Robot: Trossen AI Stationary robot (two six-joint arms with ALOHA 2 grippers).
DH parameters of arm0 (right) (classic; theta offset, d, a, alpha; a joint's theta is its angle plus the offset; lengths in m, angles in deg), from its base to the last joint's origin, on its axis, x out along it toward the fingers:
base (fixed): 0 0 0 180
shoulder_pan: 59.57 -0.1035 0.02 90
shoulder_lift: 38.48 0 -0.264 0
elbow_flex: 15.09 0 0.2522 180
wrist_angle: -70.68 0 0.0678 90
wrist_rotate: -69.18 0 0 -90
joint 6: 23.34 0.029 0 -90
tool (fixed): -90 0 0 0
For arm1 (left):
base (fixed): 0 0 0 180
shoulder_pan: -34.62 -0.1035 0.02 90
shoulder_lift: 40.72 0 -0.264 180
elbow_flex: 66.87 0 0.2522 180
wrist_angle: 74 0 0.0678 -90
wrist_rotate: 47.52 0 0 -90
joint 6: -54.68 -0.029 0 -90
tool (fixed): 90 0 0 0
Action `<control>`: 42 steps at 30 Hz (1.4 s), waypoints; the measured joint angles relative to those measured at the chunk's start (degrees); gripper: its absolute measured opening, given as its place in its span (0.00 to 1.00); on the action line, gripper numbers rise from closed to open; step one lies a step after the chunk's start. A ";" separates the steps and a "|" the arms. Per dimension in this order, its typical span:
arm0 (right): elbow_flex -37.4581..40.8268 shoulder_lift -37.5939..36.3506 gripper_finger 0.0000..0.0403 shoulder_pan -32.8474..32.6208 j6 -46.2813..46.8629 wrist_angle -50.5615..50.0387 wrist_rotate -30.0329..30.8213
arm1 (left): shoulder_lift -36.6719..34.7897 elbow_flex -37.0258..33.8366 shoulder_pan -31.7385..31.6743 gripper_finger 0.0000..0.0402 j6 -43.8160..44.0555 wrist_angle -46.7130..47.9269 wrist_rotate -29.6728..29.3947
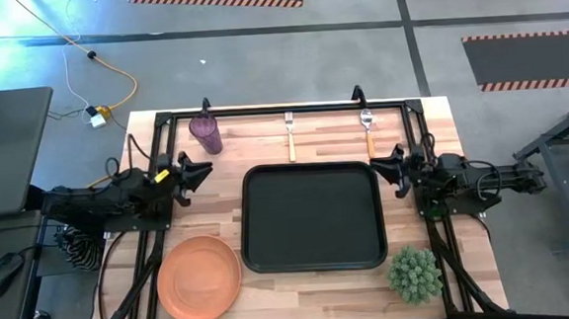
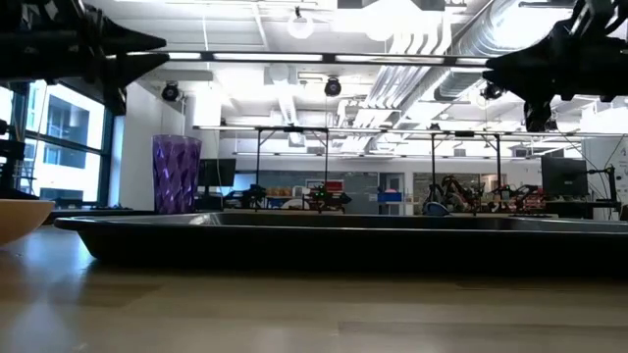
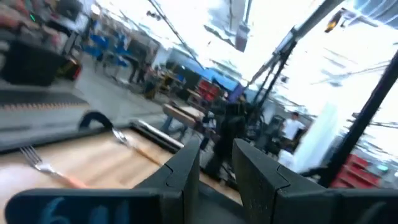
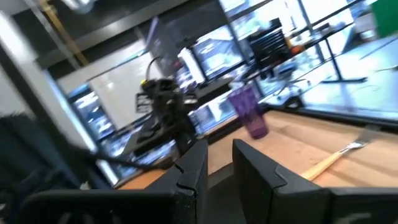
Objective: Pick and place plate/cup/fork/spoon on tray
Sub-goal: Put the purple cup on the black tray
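Note:
The black tray (image 1: pixel 313 217) lies in the middle of the table. The orange plate (image 1: pixel 200 276) lies flat at the near left, beside the tray. The purple cup (image 1: pixel 206 133) stands upright at the far left. The fork (image 1: pixel 290 136) and the spoon (image 1: pixel 368 132) lie at the far edge, beyond the tray. My left gripper (image 1: pixel 204 171) hovers open and empty left of the tray, near the cup. My right gripper (image 1: pixel 382 165) hovers open and empty at the tray's far right corner. The left wrist view shows the fork (image 3: pixel 37 163) and the spoon (image 3: pixel 121 138).
A small green potted plant (image 1: pixel 415 275) stands at the near right, beside the tray's corner. A black frame (image 1: pixel 281 108) runs along the table's far edge and sides. In the low view the cup (image 2: pixel 177 174) rises behind the tray's rim (image 2: pixel 343 227).

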 joint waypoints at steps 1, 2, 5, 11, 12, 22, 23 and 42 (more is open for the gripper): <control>0.00 0.00 0.17 0.00 -0.07 0.09 1.26 | 0.02 0.35 0.00 0.22 -1.06 0.06 -0.53; 0.00 0.00 0.17 0.00 0.02 0.13 2.53 | 0.02 0.70 0.00 0.22 -2.18 0.05 -0.97; 0.02 0.00 0.17 0.00 0.96 0.11 5.24 | 0.00 1.28 -0.02 0.24 -4.37 0.00 -1.61; 0.01 0.00 0.17 0.00 1.03 0.96 7.69 | 0.04 2.01 -0.02 0.31 -5.89 0.10 -4.64; 0.00 0.00 0.17 0.00 1.00 1.52 8.06 | 0.18 2.28 -0.02 0.32 -5.92 0.14 -5.12; 0.01 0.00 0.19 0.03 -0.18 11.87 10.45 | 10.94 11.85 -1.00 0.34 -8.23 1.52 -8.00; 0.01 0.00 0.20 0.04 -0.21 13.09 10.45 | 12.91 13.43 -1.41 0.34 -8.78 1.52 -8.14; -17.26 6.10 0.26 0.04 -7.79 -2.08 10.22 | 39.98 48.97 -14.98 0.35 -19.11 46.05 -2.29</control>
